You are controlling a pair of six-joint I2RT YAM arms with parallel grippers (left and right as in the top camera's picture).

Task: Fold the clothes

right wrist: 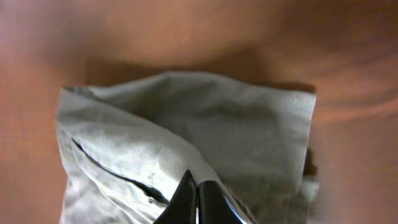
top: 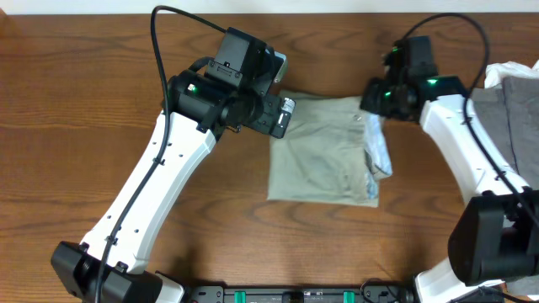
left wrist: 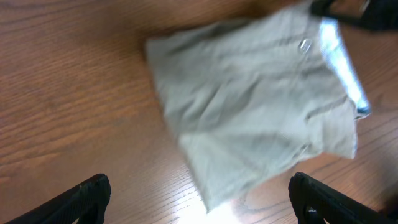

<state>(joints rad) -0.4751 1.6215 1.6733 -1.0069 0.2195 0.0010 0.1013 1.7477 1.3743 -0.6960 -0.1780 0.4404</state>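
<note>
One thin pinch is all your right gripper (right wrist: 196, 199) has on the edge of the shorts (top: 320, 151), lying folded in the middle of the table (top: 84, 84), so a fast pull may slip it free or drag the lot, as your left gripper (left wrist: 199, 190) hovers spread wide, pinning nothing.

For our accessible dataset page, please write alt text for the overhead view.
Olive-khaki shorts lie folded in a rough square on a wooden table. The right gripper meets their right edge, where pale blue lining shows; the left gripper hovers above their upper left corner.
</note>
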